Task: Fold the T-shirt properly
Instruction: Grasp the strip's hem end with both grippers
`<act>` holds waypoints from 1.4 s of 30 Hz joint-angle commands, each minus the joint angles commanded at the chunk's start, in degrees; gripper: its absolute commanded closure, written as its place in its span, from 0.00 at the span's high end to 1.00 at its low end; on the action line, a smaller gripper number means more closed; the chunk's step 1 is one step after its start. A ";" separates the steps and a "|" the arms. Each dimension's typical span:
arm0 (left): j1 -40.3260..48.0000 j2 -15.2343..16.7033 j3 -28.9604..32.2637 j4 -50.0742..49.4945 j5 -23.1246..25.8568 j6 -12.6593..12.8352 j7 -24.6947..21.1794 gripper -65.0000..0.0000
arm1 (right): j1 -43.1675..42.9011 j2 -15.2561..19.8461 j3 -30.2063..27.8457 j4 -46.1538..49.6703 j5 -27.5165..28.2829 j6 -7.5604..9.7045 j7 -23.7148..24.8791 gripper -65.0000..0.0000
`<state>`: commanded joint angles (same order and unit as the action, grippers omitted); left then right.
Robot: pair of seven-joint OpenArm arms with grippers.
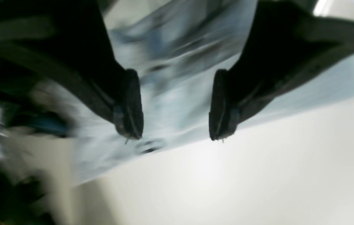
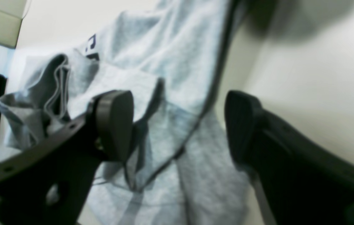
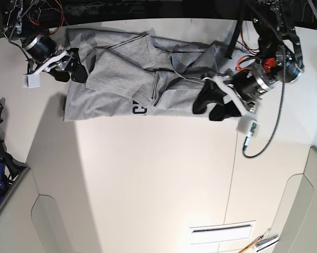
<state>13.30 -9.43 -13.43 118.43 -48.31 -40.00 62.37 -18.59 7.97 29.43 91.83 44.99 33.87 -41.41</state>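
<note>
The white table (image 3: 148,184) fills most of the base view. Across its top part in that view lies the light grey T-shirt (image 3: 119,84), a long, rumpled spread with loose folds along its upper side and a flatter strip along its lower edge. It is bunched and creased, with no neat fold in it.

The left arm (image 3: 269,63) reaches over the T-shirt at the right of the base view. Its left gripper (image 1: 177,104) is released, the fingers well apart. In the left wrist view, which is blurred, the cloth shows beyond and between the fingers, and bare table shows past its edge; I cannot tell whether the fingertips touch it.

The right arm (image 3: 37,45) comes in at the left of the base view, with the right gripper (image 2: 178,125) at that end of the T-shirt. It too is released, its fingers spread, with ridged cloth showing between them; whether either finger touches the fabric I cannot tell.

A black cable (image 3: 277,124) loops down beside the left arm. Black lettering (image 3: 139,109) shows on the lower strip of the T-shirt, between the two grippers. Pen-like items (image 3: 253,245) lie at the bottom right of the base view.
</note>
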 joint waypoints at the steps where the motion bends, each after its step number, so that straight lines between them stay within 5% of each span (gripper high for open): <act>1: 0.94 -1.01 -1.57 0.00 -0.42 0.00 0.00 0.58 | 0.00 0.28 0.24 0.00 0.04 -0.02 0.02 0.69; 5: 6.60 -3.21 -3.89 -0.15 -1.09 0.00 -0.44 0.58 | 0.00 1.73 0.24 0.00 0.50 -0.02 0.04 0.69; 9: 10.80 -3.28 -3.82 -2.45 1.38 0.00 -5.16 0.72 | 0.17 1.84 0.24 0.00 1.16 -0.02 0.04 0.69; 13: 10.54 -3.26 -3.69 -6.80 2.75 0.00 -8.55 0.72 | 0.13 1.84 0.24 0.00 1.31 -0.02 0.00 0.69; 21: 10.32 -3.28 5.14 -9.90 2.73 0.00 -9.27 0.72 | 0.17 1.84 0.24 0.00 1.53 -0.02 0.02 0.69; 29: 8.59 -3.30 5.60 -9.86 2.69 0.00 -9.22 0.72 | 0.15 1.84 0.24 0.00 1.51 0.00 0.02 0.69; 31: 8.59 -3.30 5.60 -9.62 1.90 0.00 -9.20 0.65 | 0.20 1.84 0.24 0.00 1.51 -0.02 0.04 0.69; 36: 8.63 -3.28 5.60 -6.29 -3.43 0.00 -4.83 0.24 | 0.17 1.84 0.24 0.00 1.49 0.00 0.04 0.69; 42: 8.66 -3.23 5.64 -5.86 -13.57 0.00 1.51 0.22 | 0.46 1.84 0.24 0.00 1.49 -0.02 0.04 0.69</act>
<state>21.96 -12.67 -7.79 112.57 -61.89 -40.00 63.88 -18.13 9.80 29.67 91.83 46.48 33.85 -41.36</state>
